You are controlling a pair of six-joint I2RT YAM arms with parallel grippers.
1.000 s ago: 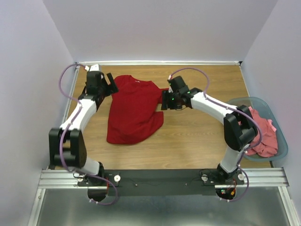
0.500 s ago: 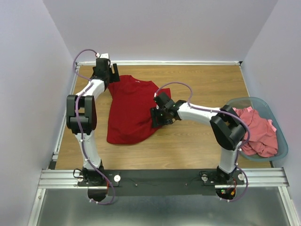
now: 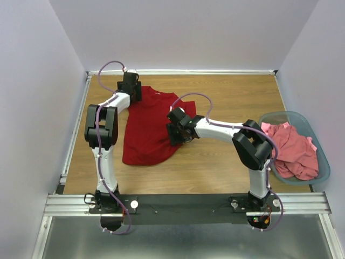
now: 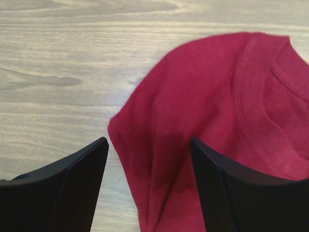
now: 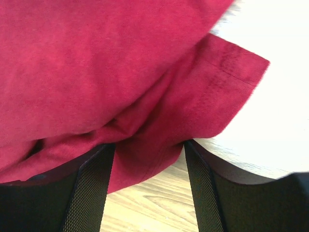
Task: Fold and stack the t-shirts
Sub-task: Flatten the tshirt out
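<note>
Now | left hand (image 4: pixel 149 188) astride red t-shirt (image 4: pixel 217 135) shoulder | right hand (image 5: pixel 147 186) astride bottom hem corner

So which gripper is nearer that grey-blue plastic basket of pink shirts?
Right gripper, mid-table at the dark red t-shirt; left gripper is farther, beyond it. Basket sits far right.

Bright, even overhead light here, soft shadows under both arms, and the right wrist view blows the bench (image 5: pixel 270 106) out white, jaws sharp.
</note>
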